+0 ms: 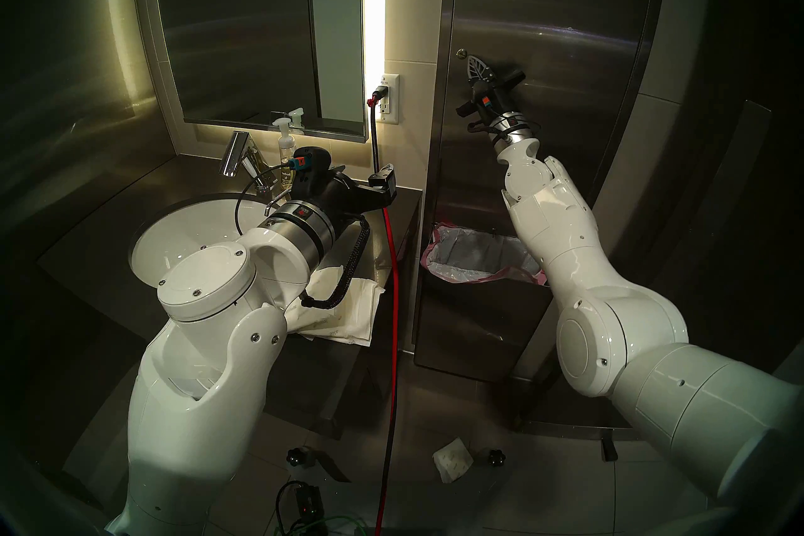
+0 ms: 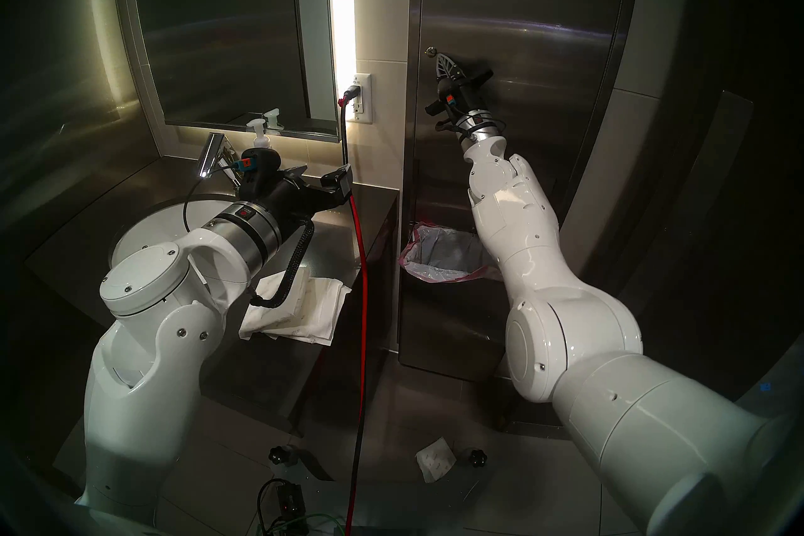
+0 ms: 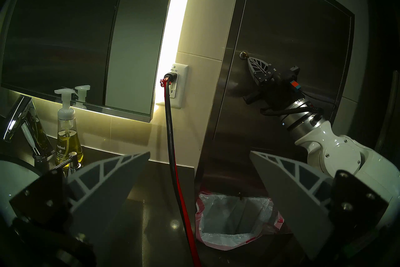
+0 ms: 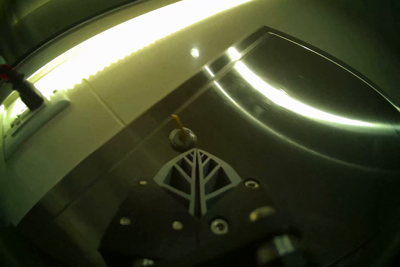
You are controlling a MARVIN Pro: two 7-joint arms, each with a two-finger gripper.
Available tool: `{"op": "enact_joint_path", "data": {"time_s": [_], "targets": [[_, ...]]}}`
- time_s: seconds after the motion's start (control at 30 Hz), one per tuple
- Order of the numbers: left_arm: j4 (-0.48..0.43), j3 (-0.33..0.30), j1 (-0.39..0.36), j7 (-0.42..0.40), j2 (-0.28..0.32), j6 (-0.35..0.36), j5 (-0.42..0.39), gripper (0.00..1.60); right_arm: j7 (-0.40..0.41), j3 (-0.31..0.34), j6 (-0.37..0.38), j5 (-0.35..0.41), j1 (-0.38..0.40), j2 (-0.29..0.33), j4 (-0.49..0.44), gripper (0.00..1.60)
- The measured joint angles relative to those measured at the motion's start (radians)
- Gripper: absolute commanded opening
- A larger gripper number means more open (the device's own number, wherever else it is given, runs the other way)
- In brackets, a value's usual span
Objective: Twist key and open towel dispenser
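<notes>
The towel dispenser (image 1: 544, 21) is a tall steel wall cabinet with its flat door closed flush. A small round lock (image 1: 460, 53) sits at the door's left edge. In the right wrist view the key (image 4: 180, 127) sticks out of the lock (image 4: 188, 137), tilted up and to the left. My right gripper (image 4: 196, 149) is shut, fingers pressed together with nothing between them. Its tip lies against the door just below and right of the lock (image 3: 244, 54), apart from the key. My left gripper (image 3: 200, 152) stands open over the counter, holding nothing.
A red and black cable (image 1: 393, 261) hangs from the wall outlet (image 1: 387, 98) between counter and cabinet. A soap pump bottle (image 3: 68, 136), faucet (image 1: 237, 156) and sink (image 1: 182, 235) are at left. Folded paper towels (image 1: 343, 313) lie on the counter. The pink-rimmed bin (image 1: 439, 235) sits below the door.
</notes>
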Motion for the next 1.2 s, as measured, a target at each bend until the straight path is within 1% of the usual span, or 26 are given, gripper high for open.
{"op": "enact_joint_path", "data": {"time_s": [0.1,0.13,0.17,0.2,0.23,0.27,0.3,0.37,0.4,0.43,0.5,0.53,0.63,0.7,0.77,0.8,0.83,0.93,0.97,1.0,1.07,1.2], "targets": [[0.000,0.000,0.000,0.000,0.000,0.000,0.000,1.60,0.000,0.017,0.012,0.028,-0.019,-0.010,-0.030,0.00],[0.000,0.000,0.000,0.000,0.000,0.000,0.000,1.60,0.004,0.019,0.016,0.034,-0.024,-0.013,-0.039,0.12],[0.000,0.000,0.000,0.000,0.000,0.000,0.000,1.60,0.010,0.018,0.017,0.037,-0.031,-0.014,-0.050,0.36],[0.000,0.000,0.000,0.000,0.000,0.000,0.000,1.60,0.023,0.014,0.017,0.038,-0.039,-0.015,-0.063,0.36],[0.000,0.000,0.000,0.000,0.000,0.000,0.000,1.60,0.028,0.011,0.017,0.038,-0.043,-0.015,-0.067,0.75],[0.000,0.000,0.000,0.000,0.000,0.000,0.000,1.60,0.041,0.003,0.017,0.038,-0.050,-0.016,-0.076,0.75],[0.000,0.000,0.000,0.000,0.000,0.000,0.000,1.60,0.051,-0.002,0.017,0.037,-0.055,-0.016,-0.082,0.99],[0.000,0.000,0.000,0.000,0.000,0.000,0.000,1.60,0.083,-0.017,0.018,0.031,-0.067,-0.016,-0.095,1.19],[0.000,0.000,0.000,0.000,0.000,0.000,0.000,1.60,0.103,-0.025,0.021,0.027,-0.072,-0.015,-0.101,1.32],[0.000,0.000,0.000,0.000,0.000,0.000,0.000,1.60,0.117,-0.029,0.025,0.025,-0.074,-0.015,-0.104,1.35],[0.000,0.000,0.000,0.000,0.000,0.000,0.000,1.60,0.163,-0.042,0.040,0.021,-0.077,-0.011,-0.110,1.46],[0.000,0.000,0.000,0.000,0.000,0.000,0.000,1.60,0.175,-0.045,0.043,0.019,-0.076,-0.010,-0.111,1.49],[0.000,0.000,0.000,0.000,0.000,0.000,0.000,1.60,0.215,-0.054,0.054,0.009,-0.065,0.001,-0.111,1.45],[0.000,0.000,0.000,0.000,0.000,0.000,0.000,1.60,0.229,-0.055,0.058,0.005,-0.055,0.007,-0.112,1.46],[0.000,0.000,0.000,0.000,0.000,0.000,0.000,1.60,0.251,-0.054,0.060,0.001,-0.038,0.019,-0.119,1.39],[0.000,0.000,0.000,0.000,0.000,0.000,0.000,1.60,0.257,-0.054,0.060,0.000,-0.033,0.022,-0.122,1.39],[0.000,0.000,0.000,-0.001,0.000,0.000,0.000,1.60,0.265,-0.054,0.061,-0.001,-0.029,0.026,-0.125,1.27],[0.000,0.000,0.000,-0.001,0.000,0.000,0.000,1.60,0.296,-0.051,0.056,-0.005,-0.024,0.042,-0.136,1.37],[0.000,0.000,0.000,-0.001,0.000,0.000,0.000,1.60,0.310,-0.050,0.051,-0.006,-0.024,0.050,-0.143,1.37],[0.000,0.000,0.000,-0.001,0.000,0.000,0.000,1.60,0.322,-0.049,0.047,-0.007,-0.024,0.055,-0.148,1.35],[0.000,0.000,0.000,-0.001,0.000,0.000,0.000,1.60,0.348,-0.046,0.038,-0.005,-0.025,0.067,-0.161,1.17],[0.000,0.000,0.000,-0.001,0.000,0.000,0.000,1.60,0.387,-0.033,0.022,0.010,-0.029,0.084,-0.191,1.15]]}}
